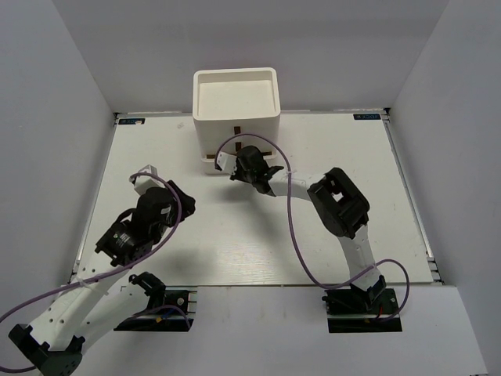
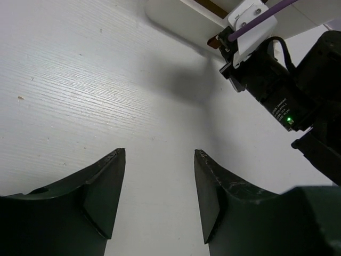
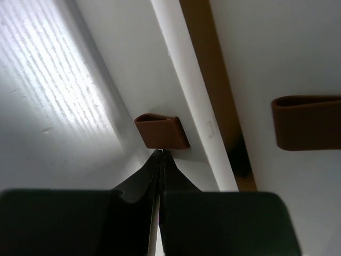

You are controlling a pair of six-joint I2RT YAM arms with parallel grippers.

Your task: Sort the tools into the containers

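The white organizer stands at the middle of the table's far edge. It is square, with its tray top facing up and its drawer fronts facing the arms. In the top view its bottom drawer stands slightly open towards the near edge.

The right gripper is closed, its fingers pressed together with nothing between them. The tips sit just beneath a small brown handle on one drawer front; whether they touch it cannot be told. A second brown handle lies off to the side.

The left gripper hangs with its jaws apart over bare table, well to the left of the organizer, and holds nothing.

Open table lies on both sides of the organizer, bounded by white walls at the left, right and far edges.
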